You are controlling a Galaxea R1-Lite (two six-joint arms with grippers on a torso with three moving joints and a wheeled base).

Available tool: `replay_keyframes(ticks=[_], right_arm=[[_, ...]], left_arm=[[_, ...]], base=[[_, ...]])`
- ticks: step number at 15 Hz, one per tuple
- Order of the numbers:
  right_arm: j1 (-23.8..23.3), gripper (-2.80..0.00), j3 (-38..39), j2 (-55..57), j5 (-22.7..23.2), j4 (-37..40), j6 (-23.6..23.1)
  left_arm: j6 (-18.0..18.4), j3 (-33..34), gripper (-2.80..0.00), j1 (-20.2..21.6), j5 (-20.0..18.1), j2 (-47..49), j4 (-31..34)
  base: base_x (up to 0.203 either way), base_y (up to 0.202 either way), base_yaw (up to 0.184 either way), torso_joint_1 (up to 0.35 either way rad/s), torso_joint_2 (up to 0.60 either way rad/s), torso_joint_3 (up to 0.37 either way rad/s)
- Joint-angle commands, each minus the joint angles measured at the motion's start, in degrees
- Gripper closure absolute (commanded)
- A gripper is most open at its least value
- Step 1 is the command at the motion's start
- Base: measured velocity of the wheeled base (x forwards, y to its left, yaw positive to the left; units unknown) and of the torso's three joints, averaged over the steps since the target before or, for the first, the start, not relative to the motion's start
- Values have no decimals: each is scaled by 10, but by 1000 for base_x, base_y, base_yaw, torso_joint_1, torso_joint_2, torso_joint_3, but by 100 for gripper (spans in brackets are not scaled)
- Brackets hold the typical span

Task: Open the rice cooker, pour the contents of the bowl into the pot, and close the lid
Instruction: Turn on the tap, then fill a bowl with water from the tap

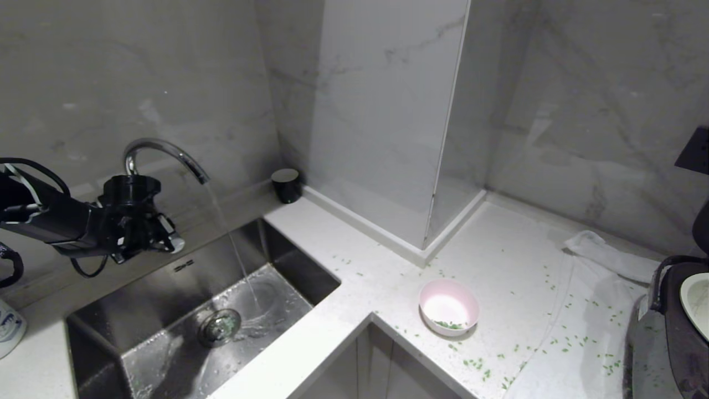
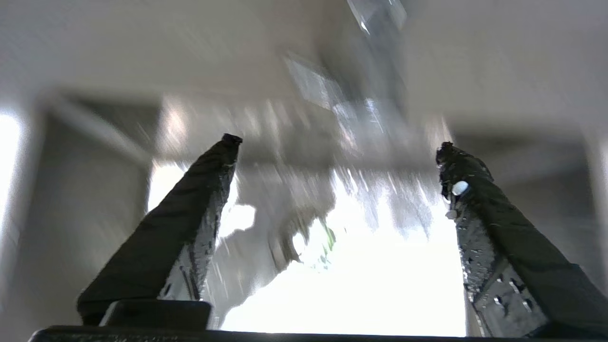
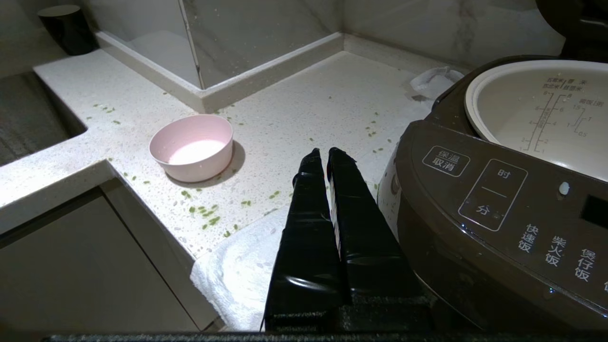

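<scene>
Worktop [image 1: 498, 244]: pale stone, strewn with green grains [image 1: 476, 363], so much of the pour seems to have missed.
Sink [image 1: 166, 343]: tap [image 1: 166, 152] running into it.
Rice cooker [image 3: 494, 209]: at the worktop's right end, lid partly in view, open; only the right wrist view shows its pot [image 3: 546, 109] bare inside.
Bowl [image 1: 448, 306]: upright, well apart from the cooker, a few grains inside.
Left claw [image 1: 174, 239]: above the sink, released, grasping nothing.
Right claw [image 3: 327, 154]: clenched, empty, beside the cooker.
</scene>
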Motion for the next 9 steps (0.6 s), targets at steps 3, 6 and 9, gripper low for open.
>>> replay_keyframes(ticks=[3, 6, 9], right_arm=[[0, 0, 1, 0, 0, 0, 0], [0, 0, 1, -1, 0, 0, 0], [0, 0, 1, 0, 0, 0, 0]], left_arm=[[-14, 152, -280, -94, -50, -105, 2], [-15, 230, -280, -173, -59, -146, 3], [-14, 247, -280, -243, -62, -173, 3]], base=[[0, 0, 0, 0, 0, 0], [0, 0, 0, 0, 0, 0], [0, 0, 0, 0, 0, 0]])
